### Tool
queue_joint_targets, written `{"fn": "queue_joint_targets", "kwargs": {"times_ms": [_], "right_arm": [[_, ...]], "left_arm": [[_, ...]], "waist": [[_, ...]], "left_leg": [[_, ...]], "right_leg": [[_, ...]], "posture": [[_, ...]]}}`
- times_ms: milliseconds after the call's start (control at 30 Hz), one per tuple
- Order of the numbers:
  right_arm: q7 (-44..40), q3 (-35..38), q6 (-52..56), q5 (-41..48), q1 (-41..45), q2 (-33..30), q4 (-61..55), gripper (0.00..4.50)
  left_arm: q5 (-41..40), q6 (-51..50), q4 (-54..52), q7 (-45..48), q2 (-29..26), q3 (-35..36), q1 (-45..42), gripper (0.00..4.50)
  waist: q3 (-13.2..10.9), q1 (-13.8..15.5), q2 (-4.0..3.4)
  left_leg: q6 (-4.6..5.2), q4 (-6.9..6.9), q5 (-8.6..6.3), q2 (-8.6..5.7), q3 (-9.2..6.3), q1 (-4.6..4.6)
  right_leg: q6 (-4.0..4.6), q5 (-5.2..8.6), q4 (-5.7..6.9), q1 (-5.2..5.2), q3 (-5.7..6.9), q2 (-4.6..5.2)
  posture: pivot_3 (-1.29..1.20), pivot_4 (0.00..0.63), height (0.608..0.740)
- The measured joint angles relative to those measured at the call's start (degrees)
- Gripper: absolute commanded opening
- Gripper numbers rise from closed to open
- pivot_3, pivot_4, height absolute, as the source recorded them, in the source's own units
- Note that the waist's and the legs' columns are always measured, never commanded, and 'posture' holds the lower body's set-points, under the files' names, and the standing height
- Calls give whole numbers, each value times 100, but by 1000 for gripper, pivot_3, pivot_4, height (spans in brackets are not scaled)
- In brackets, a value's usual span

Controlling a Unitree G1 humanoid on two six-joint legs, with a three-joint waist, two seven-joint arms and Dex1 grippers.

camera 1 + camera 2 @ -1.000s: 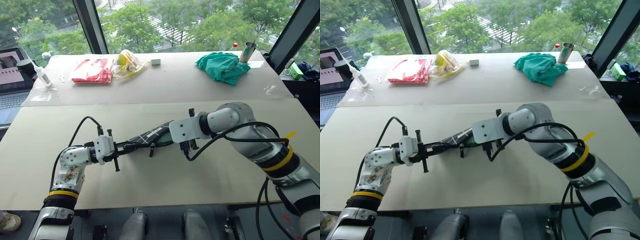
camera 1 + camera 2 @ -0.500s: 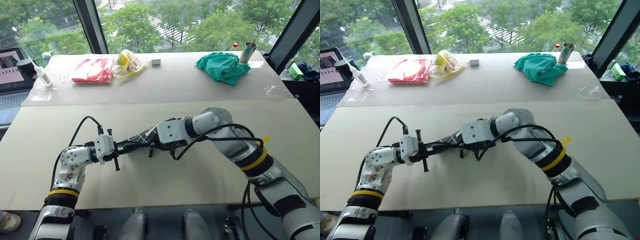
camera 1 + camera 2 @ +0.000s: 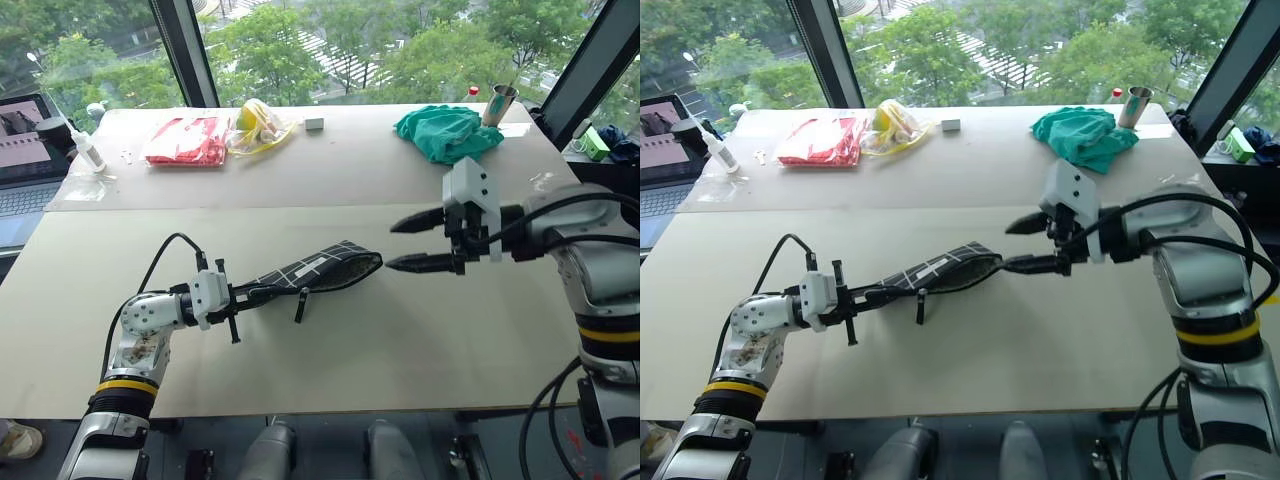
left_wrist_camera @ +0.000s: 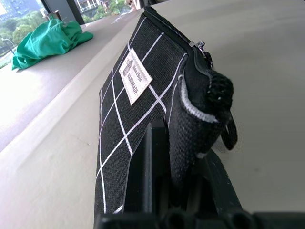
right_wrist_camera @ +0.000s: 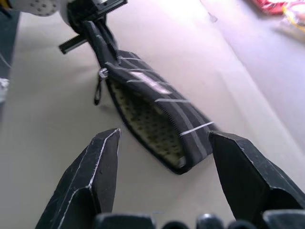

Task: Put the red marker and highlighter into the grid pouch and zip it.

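Left gripper [image 4: 178, 191]: jaws clamped together on one end of the flat black fabric grid pouch [image 3: 320, 270] with white grid lines, held out level above the beige table [image 3: 330, 360]. From that pinch the pouch runs away from the jaws, white label [image 4: 135, 77] on its side; its zipper pull [image 5: 98, 85] dangles near the clamped end, and the far end gapes, showing a dotted pale lining [image 5: 145, 131]. Right gripper [image 3: 412, 243]: jaws well apart, empty, tips aimed at the pouch's open end, near but not touching. Farther beyond: crumpled green cloth [image 3: 446, 132], metal cup [image 3: 499, 102], red plastic bag [image 3: 184, 140], clear bag of yellow items [image 3: 257, 122].
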State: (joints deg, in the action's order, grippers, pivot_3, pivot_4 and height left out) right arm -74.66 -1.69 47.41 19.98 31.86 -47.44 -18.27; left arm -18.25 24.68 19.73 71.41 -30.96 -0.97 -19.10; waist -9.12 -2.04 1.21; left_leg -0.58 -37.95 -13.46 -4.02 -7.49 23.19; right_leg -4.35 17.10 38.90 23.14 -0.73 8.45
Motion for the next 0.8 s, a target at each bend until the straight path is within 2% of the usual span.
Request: {"fn": "queue_joint_targets", "kwargs": {"times_ms": [67, 133, 267, 367, 500, 800], "right_arm": [[211, -20, 352, 178, -646, 9, -180, 3279], [523, -14, 656, 342, -948, 222, -250, 3279], [1429, -108, 1268, 561, -987, 1080, -334, 3279], [1867, -530, 1449, 603, -950, 1538, -406, 3279], [2376, -862, 1714, 617, -385, 2269, -195, 3279], [2994, -1461, 1677, 526, 445, 3114, 624, 3279]], "left_arm": [[-1, -2, -2, -5, -26, 10, 35, 0], [-1, -2, -3, -12, -26, 9, 54, 0], [-2, -3, -7, -4, -41, 7, 60, 0], [-3, -6, -5, -1, -45, 6, 35, 0], [-3, -9, 49, -1, -57, 17, -33, 0], [-5, -21, 107, -46, -13, 19, -70, 0]], "waist": [[0, -7, 0], [0, -46, 0], [0, -50, -1], [0, -37, 0], [0, -41, 0], [0, -62, -1]], "left_leg": [[3, -1, -1, 0, 5, -1], [2, -1, -1, 2, 12, -8], [2, 0, -1, 4, 10, -16], [2, 0, -1, 1, 6, -11], [-4, -1, 3, 0, 1, -11], [-7, 0, 4, 0, -5, -9]], "right_leg": [[0, 0, 1, 1, -5, 0], [0, 0, 6, 1, -11, 0], [0, 0, 10, -2, -10, -2], [0, 0, 7, -1, -8, -1], [0, 0, 8, 1, -6, 0], [1, 0, 11, 6, -3, 0]], "posture": [[0, 150, 740], [0, 150, 740], [0, 150, 740], [0, 150, 740], [0, 150, 740], [0, 150, 740]]}}
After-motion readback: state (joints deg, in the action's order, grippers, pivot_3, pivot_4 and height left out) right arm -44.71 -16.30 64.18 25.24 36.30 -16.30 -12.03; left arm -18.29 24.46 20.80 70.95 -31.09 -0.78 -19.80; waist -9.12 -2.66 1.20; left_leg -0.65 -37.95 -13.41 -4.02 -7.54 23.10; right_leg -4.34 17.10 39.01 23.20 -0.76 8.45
